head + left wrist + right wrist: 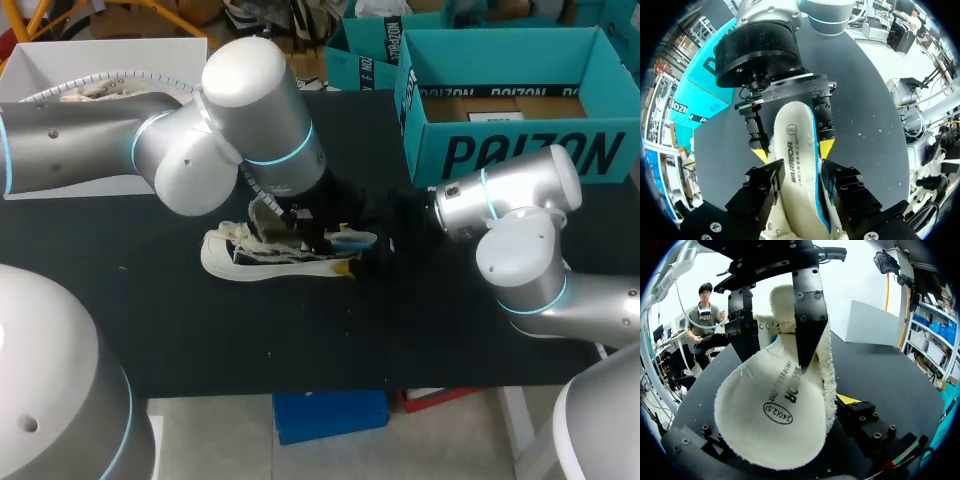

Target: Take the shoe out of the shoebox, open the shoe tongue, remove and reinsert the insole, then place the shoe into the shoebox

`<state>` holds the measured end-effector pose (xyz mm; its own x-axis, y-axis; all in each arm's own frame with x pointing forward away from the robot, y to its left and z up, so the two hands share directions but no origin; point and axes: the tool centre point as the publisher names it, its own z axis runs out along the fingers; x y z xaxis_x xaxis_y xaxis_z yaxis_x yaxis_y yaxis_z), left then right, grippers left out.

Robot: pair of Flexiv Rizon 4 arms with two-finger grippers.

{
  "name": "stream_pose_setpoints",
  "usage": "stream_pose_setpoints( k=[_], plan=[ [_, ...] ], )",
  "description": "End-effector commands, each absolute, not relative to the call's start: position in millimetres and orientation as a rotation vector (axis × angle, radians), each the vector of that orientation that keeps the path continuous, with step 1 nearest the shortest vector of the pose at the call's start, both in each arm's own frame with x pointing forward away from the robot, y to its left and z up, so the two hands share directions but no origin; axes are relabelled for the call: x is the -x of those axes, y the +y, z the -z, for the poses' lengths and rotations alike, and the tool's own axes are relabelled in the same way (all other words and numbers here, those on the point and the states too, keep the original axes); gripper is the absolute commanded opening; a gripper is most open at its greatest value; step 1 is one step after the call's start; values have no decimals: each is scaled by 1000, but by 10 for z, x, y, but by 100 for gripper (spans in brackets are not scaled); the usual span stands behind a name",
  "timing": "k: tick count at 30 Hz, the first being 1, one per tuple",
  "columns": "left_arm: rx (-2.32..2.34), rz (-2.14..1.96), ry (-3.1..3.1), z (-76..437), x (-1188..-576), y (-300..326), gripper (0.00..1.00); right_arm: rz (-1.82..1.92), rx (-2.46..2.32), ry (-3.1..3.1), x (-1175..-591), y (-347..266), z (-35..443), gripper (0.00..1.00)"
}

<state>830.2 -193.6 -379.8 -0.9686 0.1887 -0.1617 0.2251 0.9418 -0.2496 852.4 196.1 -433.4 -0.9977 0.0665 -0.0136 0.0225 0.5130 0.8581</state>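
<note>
A white low shoe (262, 256) stands upright on the black table (300, 340), heel toward my right arm. Its cream insole (794, 150) sticks out of the shoe opening, printed face up. My left gripper (800, 169) hangs over the shoe with the insole loosely between its open black fingers; seen from the right wrist, one finger (809, 315) lies across the insole (775, 410) and the other stands apart. My right gripper (793, 152) clasps the shoe's heel from both sides, one yellow fingertip (850, 399) against the fluffy lining.
The open teal shoebox (520, 150) stands at the back right, and its lid (365, 60) sits behind it to the left. A white box (40, 70) stands at the back left. Bare black table lies in front of the shoe.
</note>
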Motion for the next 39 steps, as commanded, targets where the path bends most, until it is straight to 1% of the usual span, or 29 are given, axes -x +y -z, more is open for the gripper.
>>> stream_pose_setpoints(
  k=[1, 6, 7, 11, 12, 23, 32, 39],
  plan=[
    [-322, 399, 2959, 3847, -8320, -2012, 38, -1523, -81, 2694, -8546, 1960, 4372, 0],
    [-313, 387, 2952, 3863, -8348, -2035, 31, -1523, -81, 2694, -8546, 1960, 4372, 0],
    [-308, 387, 2950, 3864, -8352, -2037, 28, -1523, -81, 2694, -8546, 1960, 4372, 0],
    [-284, 395, 2939, 3870, -8359, -2046, 11, -1523, -81, 2694, -8546, 1960, 4372, 0],
    [-282, 406, 2940, 3863, -8364, -2037, 1, -1523, -81, 2694, -8546, 1960, 4372, 0],
    [-332, 558, 2989, 3569, -8174, -1856, 0, -1523, -81, 2694, -8546, 1960, 4372, 0],
    [-471, 878, 3061, 3193, -8059, -1788, 0, -1523, -81, 2694, -8546, 1960, 4372, 0],
    [-699, 1278, 3041, 2668, -7915, -1890, 0, -1523, -81, 2694, -8546, 1960, 4372, 0]
  ],
)
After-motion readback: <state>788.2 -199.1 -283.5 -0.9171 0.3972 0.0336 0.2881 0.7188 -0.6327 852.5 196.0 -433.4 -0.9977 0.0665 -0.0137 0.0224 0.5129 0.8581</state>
